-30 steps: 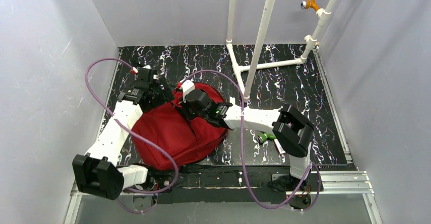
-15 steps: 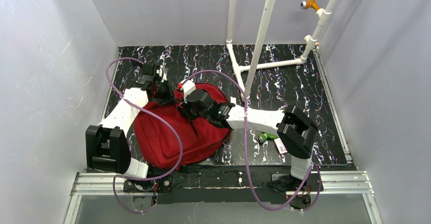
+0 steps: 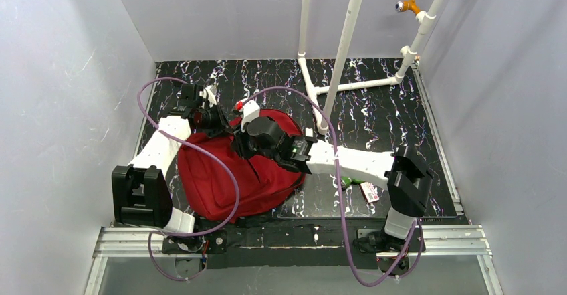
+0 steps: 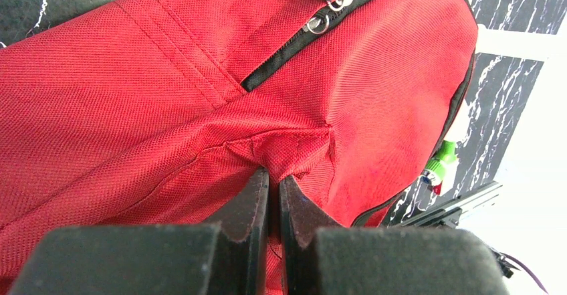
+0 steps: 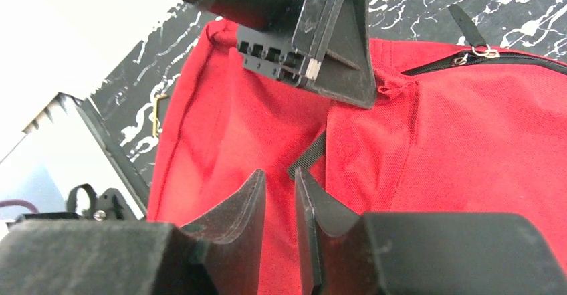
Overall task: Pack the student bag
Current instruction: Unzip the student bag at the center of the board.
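Note:
The student bag [image 3: 227,178], a big red backpack with a black zipper [image 4: 287,57], lies on the marbled black table at left-centre. My left gripper [image 3: 224,122] is at the bag's far top edge, shut on a pinched fold of red fabric [image 4: 287,148] between its fingertips [image 4: 274,178]. My right gripper [image 3: 242,144] hovers just beside it over the bag [image 5: 468,141]. Its jaws [image 5: 279,174] stand a little apart with only bag cloth behind them. A short black ribbed strap [image 5: 307,156] lies at its right fingertip. The left gripper's finger [image 5: 334,54] shows just ahead.
A white pipe frame [image 3: 344,47] rises from the table's middle back. A green-capped item [image 3: 349,181] and a tagged item [image 3: 370,191] lie under the right forearm, right of the bag. Purple cables loop over both arms. Grey walls close in on both sides.
My left gripper is still at the bag's top edge and holds a fold of fabric. My right gripper's jaws have parted slightly, and its elbow has swung to the right.

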